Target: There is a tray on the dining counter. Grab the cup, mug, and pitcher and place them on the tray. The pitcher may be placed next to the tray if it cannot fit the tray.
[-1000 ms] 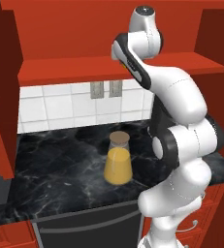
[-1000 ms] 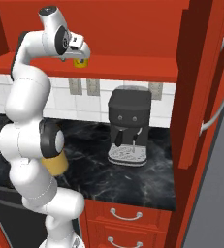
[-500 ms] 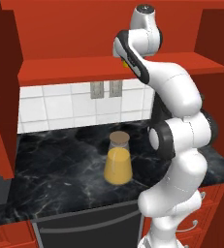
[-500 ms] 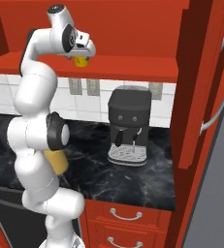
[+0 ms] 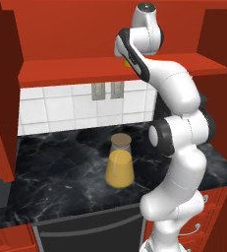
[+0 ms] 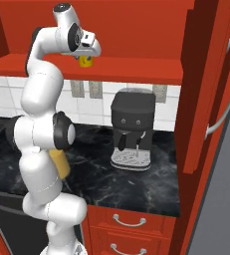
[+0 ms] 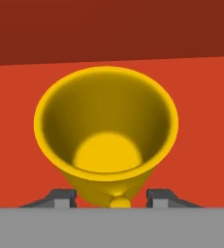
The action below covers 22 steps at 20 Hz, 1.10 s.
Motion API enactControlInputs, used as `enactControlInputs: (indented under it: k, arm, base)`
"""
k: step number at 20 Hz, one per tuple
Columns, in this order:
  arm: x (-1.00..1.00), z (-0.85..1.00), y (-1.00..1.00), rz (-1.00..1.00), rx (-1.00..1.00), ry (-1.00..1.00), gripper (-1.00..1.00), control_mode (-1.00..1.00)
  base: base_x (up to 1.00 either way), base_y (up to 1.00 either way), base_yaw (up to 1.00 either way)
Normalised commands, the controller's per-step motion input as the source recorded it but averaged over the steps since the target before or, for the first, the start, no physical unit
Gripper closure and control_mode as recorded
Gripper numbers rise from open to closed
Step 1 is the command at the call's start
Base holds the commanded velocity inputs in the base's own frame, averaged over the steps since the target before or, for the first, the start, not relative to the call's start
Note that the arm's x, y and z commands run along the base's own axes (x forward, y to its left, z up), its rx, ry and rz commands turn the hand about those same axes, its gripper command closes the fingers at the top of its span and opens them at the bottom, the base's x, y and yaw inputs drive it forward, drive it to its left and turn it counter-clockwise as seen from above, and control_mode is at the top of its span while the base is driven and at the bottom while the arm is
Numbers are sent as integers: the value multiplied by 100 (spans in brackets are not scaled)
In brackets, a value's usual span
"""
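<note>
My gripper (image 6: pixel 87 60) is raised high in front of the red upper shelf (image 6: pixel 136 70) and is shut on a yellow vessel (image 7: pixel 106 140). I look into its open mouth in the hand view, with a finger (image 7: pixel 61 197) at each side of its base. A small knob on its near side looks like a handle, so I take it for the mug (image 5: pixel 127 63). The pitcher (image 5: pixel 119 165) of orange juice with a tan lid stands upright on the black worktop (image 5: pixel 61 172); the arm partly hides the pitcher (image 6: pixel 62 163) in the right base view. The tray, dining counter and cup are out of view.
A black coffee machine (image 6: pixel 132 130) stands on the worktop against the white tiled wall (image 5: pixel 51 108). A dark dishwasher front (image 5: pixel 85 234) sits below the worktop. Red drawers (image 6: pixel 131 224) and a tall red cabinet side (image 6: pixel 206 89) are at the right.
The arm's middle links have risen and straightened. The hand with the yellow mug has edged slightly toward the shelf. The pitcher has not moved.
</note>
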Motion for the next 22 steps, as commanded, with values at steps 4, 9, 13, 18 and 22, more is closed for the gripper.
enactControlInputs:
  k: [4,9,13,18,22]
  arm:
    - [-1,-1,1,0,0,0,100,-100]
    - [-10,-2,6,0,0,0,100,-100]
    - [-72,-5,4,0,0,-7,100,-100]
    - [-100,-10,0,0,0,-16,100,-100]
    - [-100,-10,0,0,0,-14,100,-100]
  base:
    - [0,0,0]
    - [0,0,0]
    - [0,0,0]
    - [0,0,0]
    - [0,0,0]
